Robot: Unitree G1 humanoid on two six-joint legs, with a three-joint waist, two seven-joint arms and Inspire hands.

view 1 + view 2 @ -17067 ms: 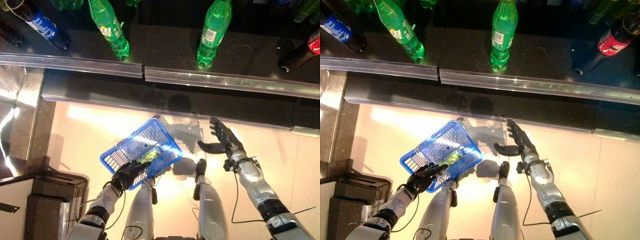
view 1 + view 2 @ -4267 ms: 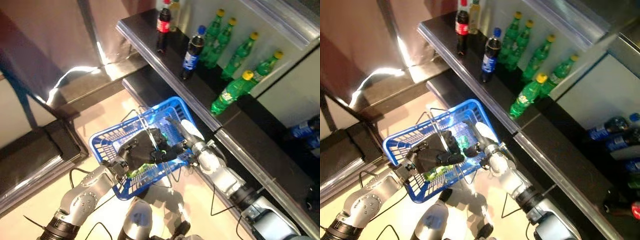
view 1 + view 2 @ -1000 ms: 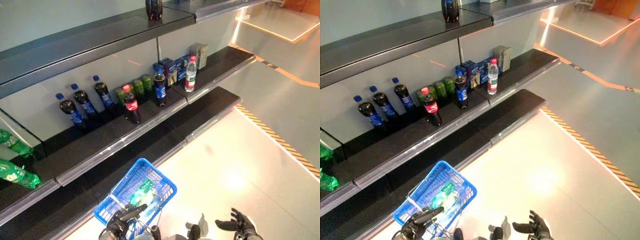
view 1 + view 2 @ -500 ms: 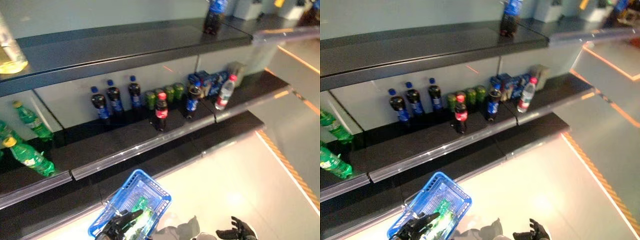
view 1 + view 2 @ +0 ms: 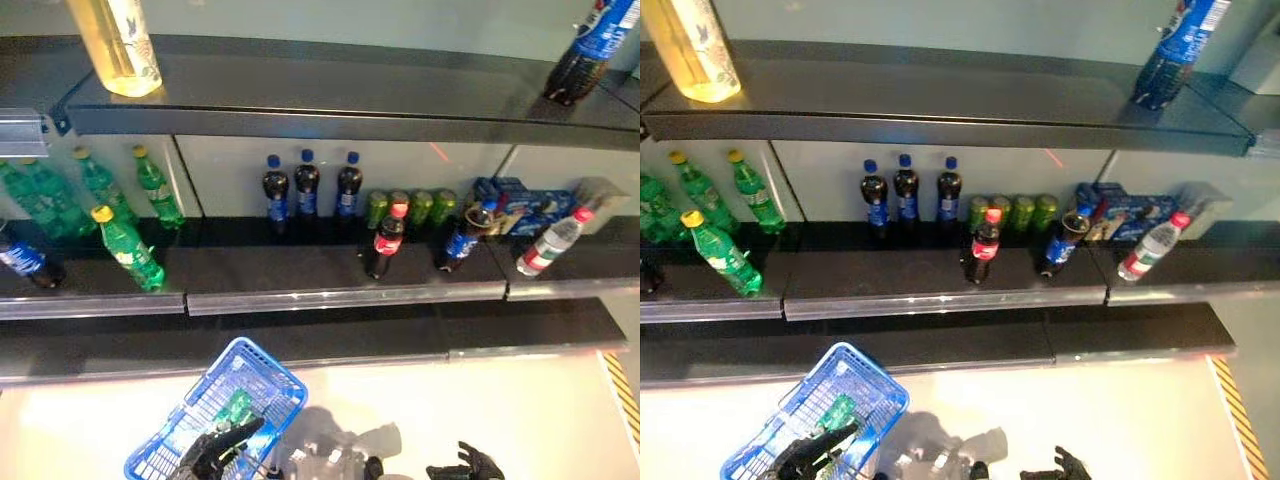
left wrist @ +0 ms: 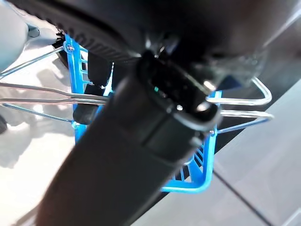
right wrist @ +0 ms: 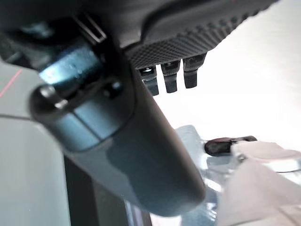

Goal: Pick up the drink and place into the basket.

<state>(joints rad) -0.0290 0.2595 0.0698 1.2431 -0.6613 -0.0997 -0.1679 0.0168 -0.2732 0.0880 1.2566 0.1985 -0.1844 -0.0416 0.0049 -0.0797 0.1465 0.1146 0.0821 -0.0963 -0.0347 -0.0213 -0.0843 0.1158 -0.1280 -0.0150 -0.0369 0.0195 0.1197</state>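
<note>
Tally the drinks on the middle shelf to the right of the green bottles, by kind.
Dark bottles with blue labels: 4
Red-label cola bottle: 1
Green cans: 4
Clear water bottle: 1
Total: 10

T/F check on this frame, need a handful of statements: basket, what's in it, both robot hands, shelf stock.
1. The blue basket is carried by the left robot hand. True: its fingers curl around the wire handles.
2. The basket is empty. False: a green drink already lies inside.
3. The right robot hand holds a bottle. False: it holds nothing, fingers relaxed, over the floor.
4. A red-capped cola bottle stands at the front of the middle shelf. True.
5. The green cans stand on the top shelf. False: they stand at the back of the middle shelf.
</note>
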